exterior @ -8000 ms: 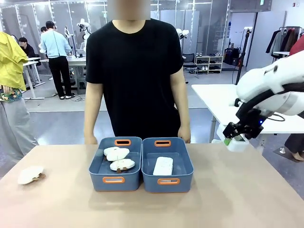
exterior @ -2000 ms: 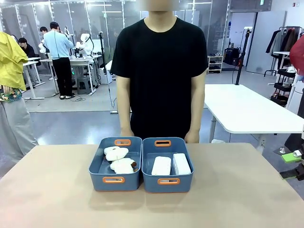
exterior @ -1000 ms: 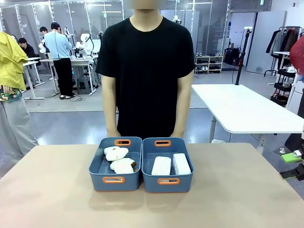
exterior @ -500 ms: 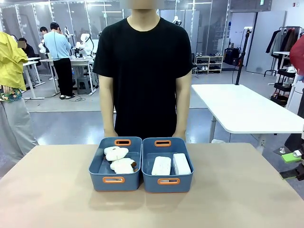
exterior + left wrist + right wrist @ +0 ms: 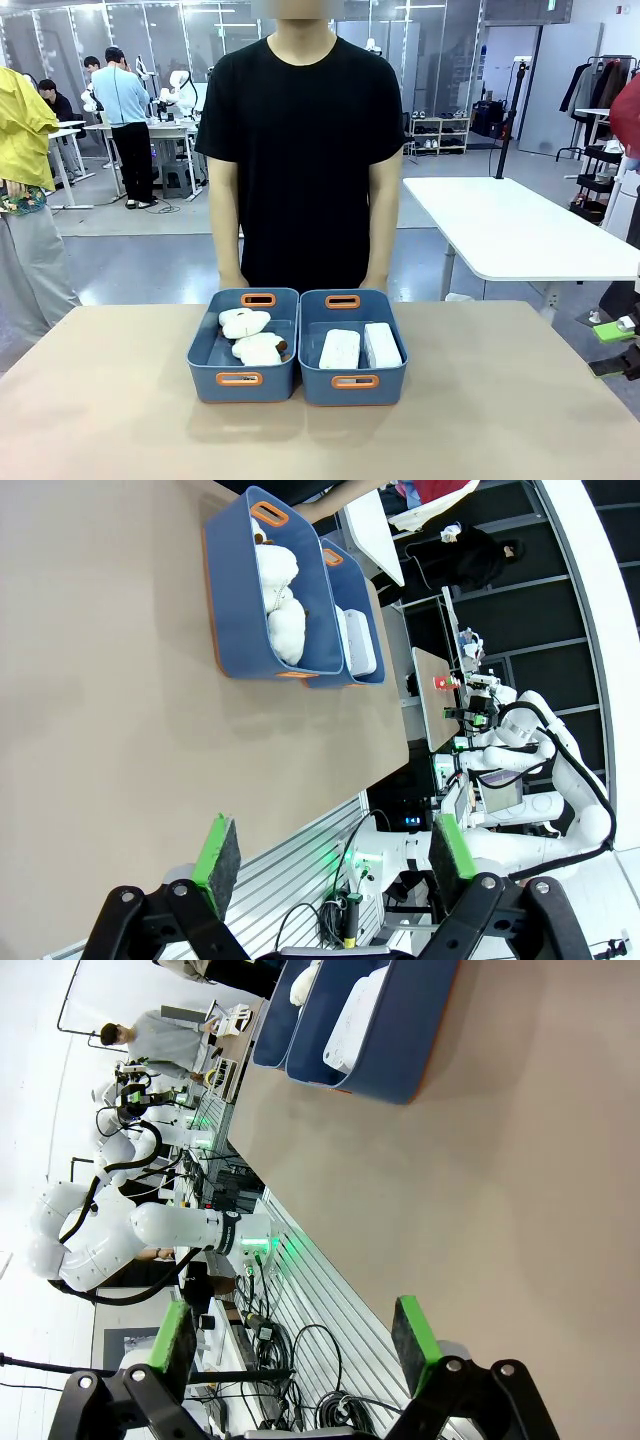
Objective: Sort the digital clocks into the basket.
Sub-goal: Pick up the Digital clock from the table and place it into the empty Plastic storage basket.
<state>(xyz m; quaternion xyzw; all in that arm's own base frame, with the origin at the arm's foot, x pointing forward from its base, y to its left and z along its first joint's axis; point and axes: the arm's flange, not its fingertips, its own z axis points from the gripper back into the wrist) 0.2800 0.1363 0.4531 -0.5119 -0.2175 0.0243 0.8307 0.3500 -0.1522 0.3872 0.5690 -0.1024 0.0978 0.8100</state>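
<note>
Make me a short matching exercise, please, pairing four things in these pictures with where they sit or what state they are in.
Things:
1. digital clocks
2. plush toys
3. left claw
4. person's hands

Places or states:
A. open, holding nothing, above the near table edge
B. side by side in the right-hand basket of the front view
C. down at the table's far edge, behind the baskets
D. in the left-hand basket of the front view

Pairs: 1-B, 2-D, 3-A, 4-C
</note>
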